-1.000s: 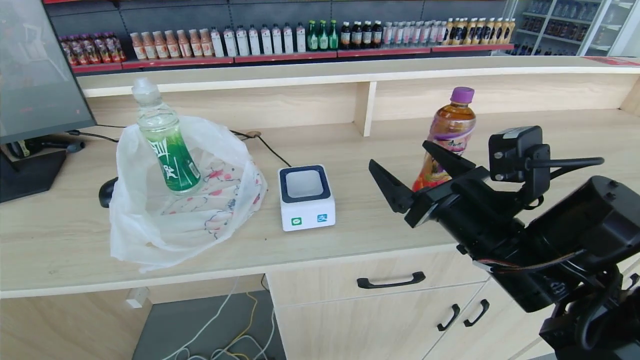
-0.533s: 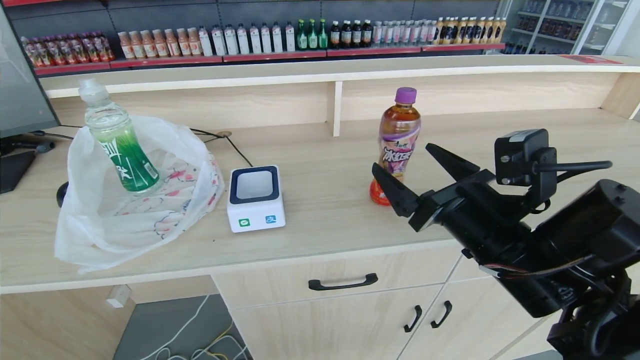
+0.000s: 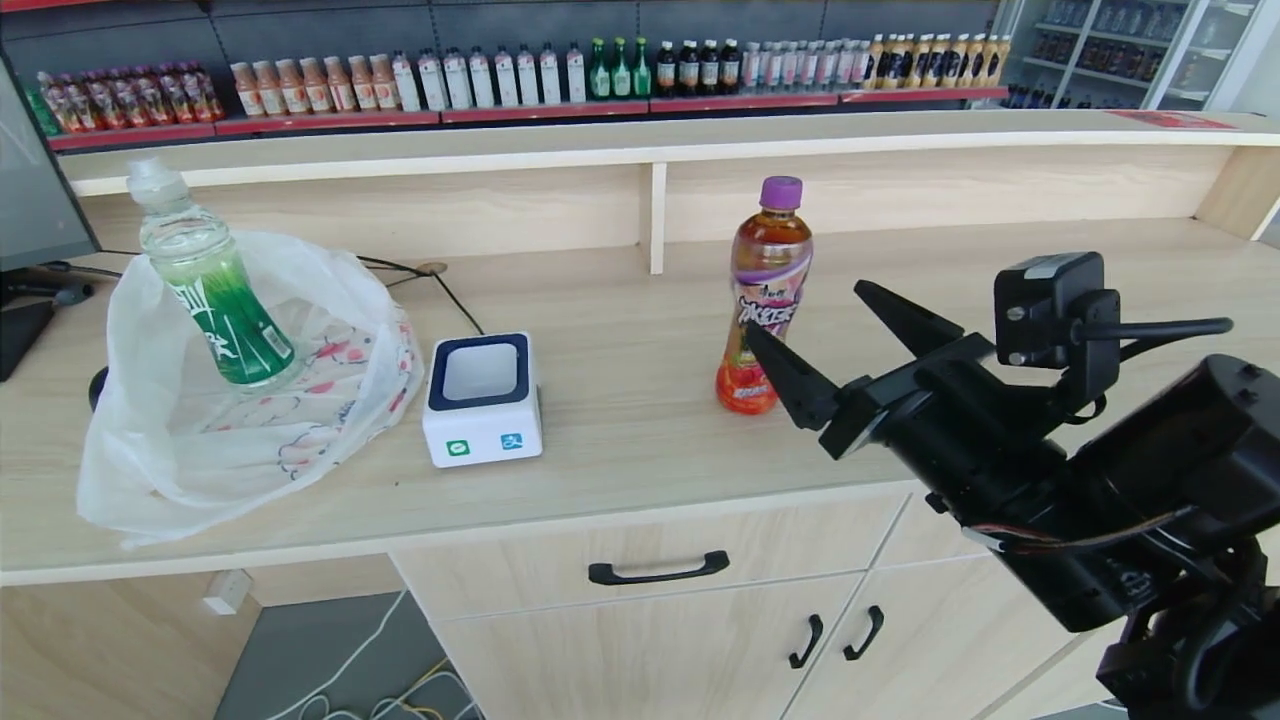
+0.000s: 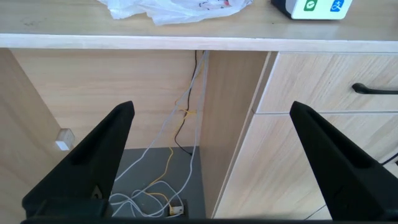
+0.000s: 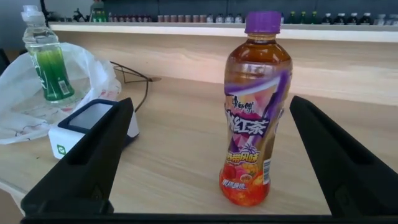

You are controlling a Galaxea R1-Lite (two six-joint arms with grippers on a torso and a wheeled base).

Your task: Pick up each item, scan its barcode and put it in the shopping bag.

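Note:
A tea bottle (image 3: 762, 300) with a purple cap stands upright on the wooden counter (image 3: 620, 330). My right gripper (image 3: 805, 309) is open just in front of it and slightly to its right, not touching it. In the right wrist view the tea bottle (image 5: 256, 124) stands ahead between the spread fingers of the right gripper (image 5: 210, 102). A green-labelled bottle (image 3: 215, 300) leans in the white shopping bag (image 3: 200, 440) at the left. The white scanner (image 3: 482, 400) sits between bag and tea bottle. My left gripper (image 4: 211, 106) is open and empty below the counter edge, facing the cabinet front.
A monitor (image 3: 35, 190) and a dark mouse (image 3: 97, 385) are at the far left behind the bag. A cable (image 3: 450, 295) runs to the scanner. A raised ledge with an upright divider (image 3: 655, 215) backs the counter. Drawers with black handles (image 3: 658, 572) are below.
The whole head view has shifted left, so the camera moved. The tea bottle still stands behind the right gripper's fingers. Both grippers stay open.

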